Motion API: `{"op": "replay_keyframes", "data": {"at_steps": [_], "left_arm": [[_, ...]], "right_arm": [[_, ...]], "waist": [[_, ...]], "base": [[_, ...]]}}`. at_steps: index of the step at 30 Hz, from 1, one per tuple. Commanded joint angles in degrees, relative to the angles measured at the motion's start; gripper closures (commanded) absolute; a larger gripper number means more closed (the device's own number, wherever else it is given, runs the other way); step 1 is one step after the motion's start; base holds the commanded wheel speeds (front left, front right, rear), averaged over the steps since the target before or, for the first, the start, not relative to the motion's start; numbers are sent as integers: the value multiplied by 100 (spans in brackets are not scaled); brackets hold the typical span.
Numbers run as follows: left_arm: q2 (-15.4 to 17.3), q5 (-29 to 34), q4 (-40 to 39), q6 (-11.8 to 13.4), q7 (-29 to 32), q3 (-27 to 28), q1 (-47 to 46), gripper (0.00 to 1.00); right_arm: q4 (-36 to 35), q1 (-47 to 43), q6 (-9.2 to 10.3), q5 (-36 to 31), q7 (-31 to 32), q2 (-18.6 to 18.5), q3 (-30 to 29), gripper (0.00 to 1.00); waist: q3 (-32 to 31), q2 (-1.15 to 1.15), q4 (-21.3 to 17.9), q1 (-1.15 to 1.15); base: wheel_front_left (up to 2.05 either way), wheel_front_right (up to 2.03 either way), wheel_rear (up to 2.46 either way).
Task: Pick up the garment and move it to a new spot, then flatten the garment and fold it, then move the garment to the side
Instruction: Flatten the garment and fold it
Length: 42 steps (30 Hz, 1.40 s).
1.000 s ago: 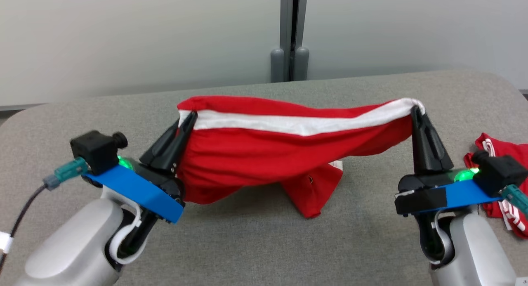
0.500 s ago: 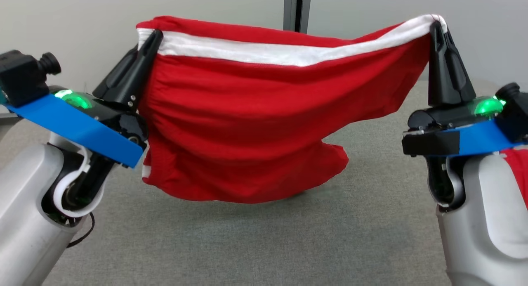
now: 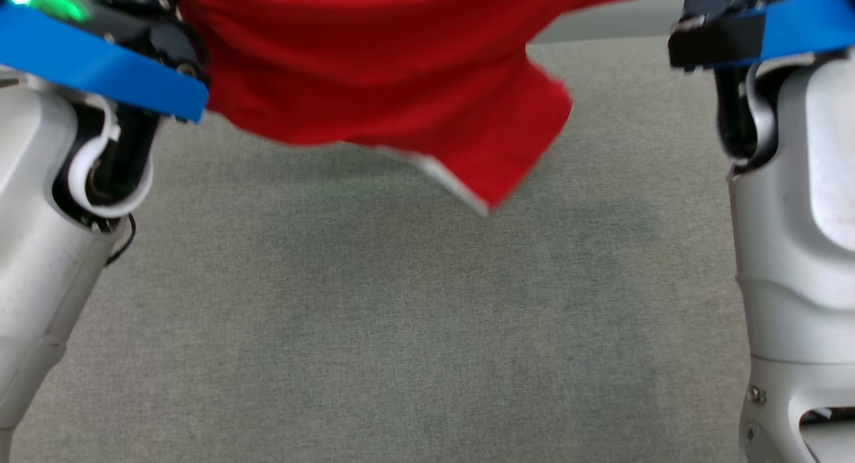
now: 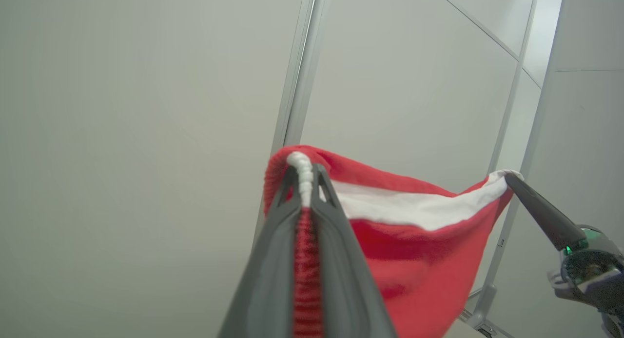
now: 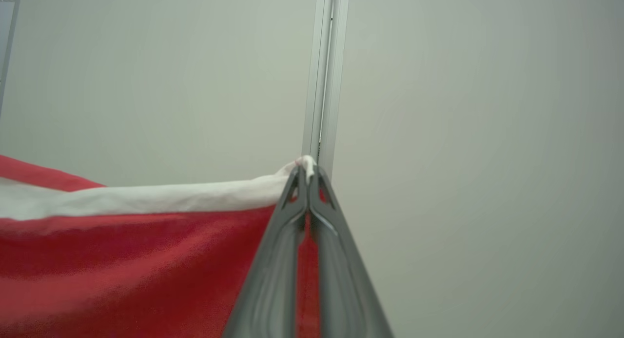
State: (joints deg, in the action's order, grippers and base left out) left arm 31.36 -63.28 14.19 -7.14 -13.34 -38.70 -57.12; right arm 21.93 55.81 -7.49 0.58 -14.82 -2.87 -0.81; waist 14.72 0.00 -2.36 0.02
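The red garment (image 3: pixel 374 62) hangs in the air above the grey counter (image 3: pixel 401 329), stretched between the two hands along its upper edge. In the left wrist view, the left hand (image 4: pixel 304 169) has its fingers (image 4: pixel 273 260) pressed together on one end of the garment (image 4: pixel 414 269). The gathered white band (image 4: pixel 414 213) bunches out just above the fingertips, and red cloth is squeezed in the narrow gap below.

From there the band runs, sagging a little, to the right hand (image 4: pixel 508 177), which pinches the far corner. The right wrist view shows the same grip close up. The right hand (image 5: pixel 307 171) is pressed together on a small tuft of the white band (image 5: pixel 146 199), and the red cloth (image 5: pixel 122 269) falls away below it toward that view's left.

In the head view the garment's lower part is blurred. One loose corner with a pale hem (image 3: pixel 441 179) droops lowest, near the middle, and appears to be clear of the counter, with a soft shadow beneath it. The pale left forearm (image 3: pixel 33 216) and right forearm (image 3: pixel 795 216) stand at either side, each carrying a blue plate (image 3: pixel 100 65) near the wrist. Behind the garment is a plain light wall with a vertical metal post (image 5: pixel 325 69).
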Motion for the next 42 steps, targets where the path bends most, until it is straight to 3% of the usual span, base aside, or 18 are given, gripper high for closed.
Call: {"op": "replay_keyframes", "data": {"at_steps": [1, 5, 9, 21, 29, 35, 42], "left_arm": [[-25, 19, 23, -53, -64, 46, -100, 100], [-73, 61, -42, -52, -178, 85, -37, 100], [-149, -5, -211, -53, -184, 308, 618, 100], [-864, -147, -4, -35, -188, 272, 4206, 100], [-1118, -68, -179, -29, -188, 230, 5499, 100], [-1045, -18, -398, -26, -189, 40, 5734, 100], [-1048, -153, -572, -28, -188, -110, 5040, 100]], "right_arm": [[38, 92, 0, -41, -37, -7, -12, 100], [-268, 116, 0, 58, -39, -13, -72, 100], [-617, -507, 0, 261, -36, -10, -56, 100], [-1090, -4044, 2, 1148, -38, -19, -117, 100], [-1494, -5578, 5, 1539, -44, -22, -446, 100], [-1843, -5905, 5, 1500, -45, -21, -554, 100], [-1580, -5025, 2, 1065, -41, -18, -415, 100]], "waist": [[72, 0, 47, -2], [131, 0, 31, -2], [54, 0, 24, -2], [-591, 0, 107, -2], [-1059, 0, 166, -2], [-1107, 0, 225, -2], [-611, 0, 493, -2]], "base": [[0, 0, 0], [0, 0, 0], [0, 0, 0], [0, 0, 0], [0, 0, 0], [0, 0, 0], [0, 0, 0]]}}
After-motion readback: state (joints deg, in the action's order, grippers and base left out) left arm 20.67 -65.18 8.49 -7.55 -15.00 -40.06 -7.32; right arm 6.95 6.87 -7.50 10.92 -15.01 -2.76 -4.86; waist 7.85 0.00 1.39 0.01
